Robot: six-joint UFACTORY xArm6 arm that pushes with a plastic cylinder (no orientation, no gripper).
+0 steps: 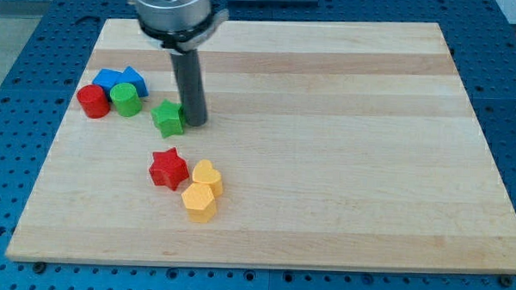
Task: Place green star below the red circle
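Observation:
The green star [168, 118] lies on the wooden board left of centre. The red circle [93, 100] is a red cylinder at the view's left, with a green cylinder [125, 99] touching its right side. My tip [195, 123] is at the green star's right edge, touching it or nearly so. The star is to the right of the red circle and slightly lower.
Two blue blocks [123, 78] sit just above the red and green cylinders. A red star [168, 168], a yellow heart [208, 175] and a yellow hexagon [199, 201] cluster below the green star. The wooden board [344, 148] rests on a blue perforated table.

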